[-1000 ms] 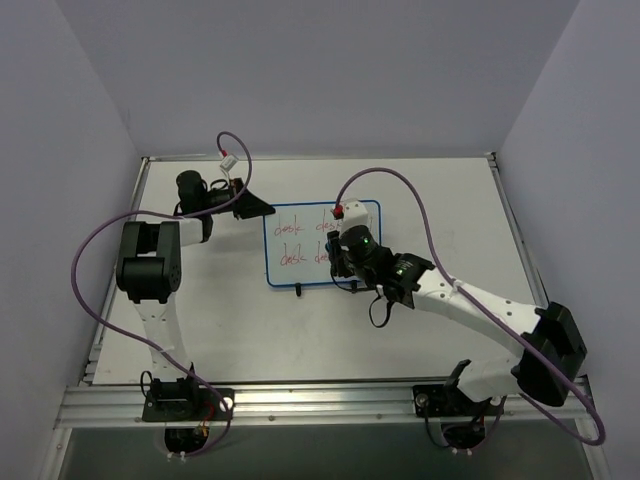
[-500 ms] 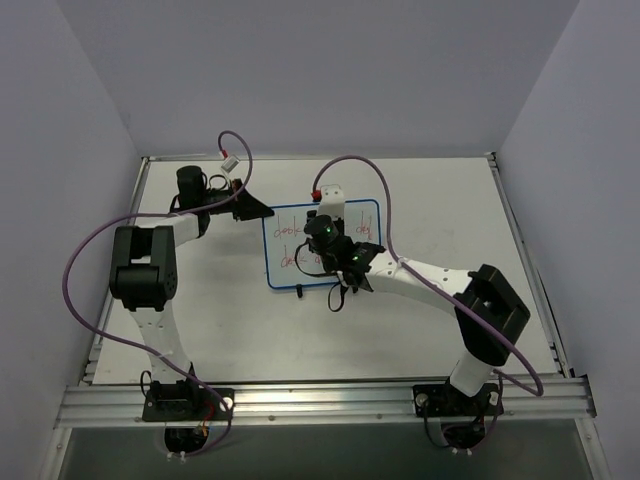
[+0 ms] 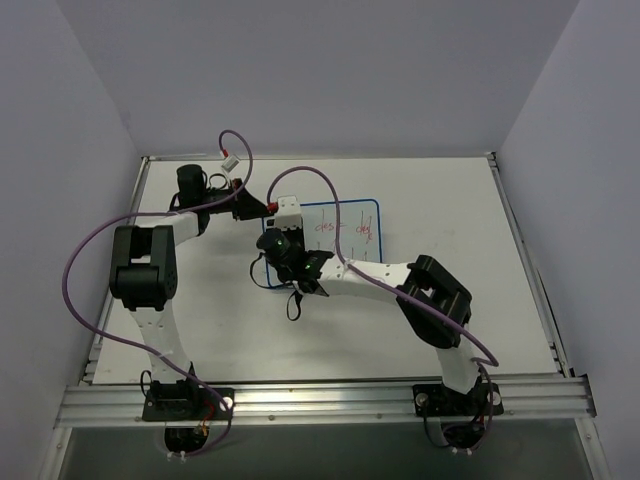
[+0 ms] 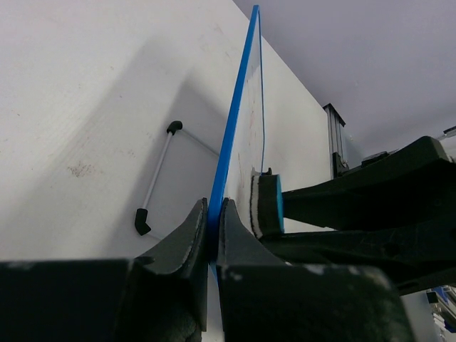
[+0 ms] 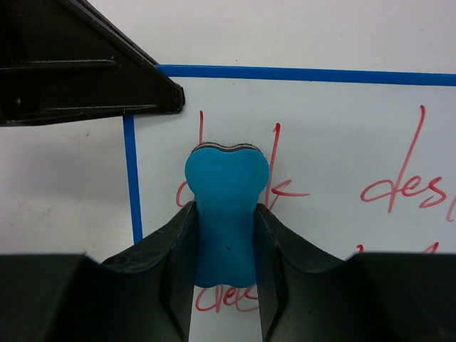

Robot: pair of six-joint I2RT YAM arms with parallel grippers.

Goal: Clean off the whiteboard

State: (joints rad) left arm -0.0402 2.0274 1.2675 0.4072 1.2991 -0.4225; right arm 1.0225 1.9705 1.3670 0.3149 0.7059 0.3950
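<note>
The whiteboard (image 3: 345, 215), blue-framed with red handwritten words, stands propped on the table. My left gripper (image 3: 262, 208) is shut on its upper left frame edge; in the left wrist view (image 4: 216, 214) both jaws pinch the blue frame (image 4: 239, 114). My right gripper (image 3: 280, 242) is shut on the blue bone-shaped eraser (image 5: 226, 178) and presses it on the board's left part, over the first red word. Red writing (image 5: 402, 189) shows to the right of the eraser and below it. The eraser also shows in the left wrist view (image 4: 267, 206).
A thin wire stand with black feet (image 4: 142, 221) props the board from behind. The left gripper's finger (image 5: 85, 78) lies close above and left of the eraser. Purple cables (image 3: 330, 190) loop over the board. Table rails (image 3: 520, 250) run along both sides.
My right gripper has swept left across the whiteboard with the eraser, from its right-middle to its left part. The left gripper has stayed clamped on the frame.
</note>
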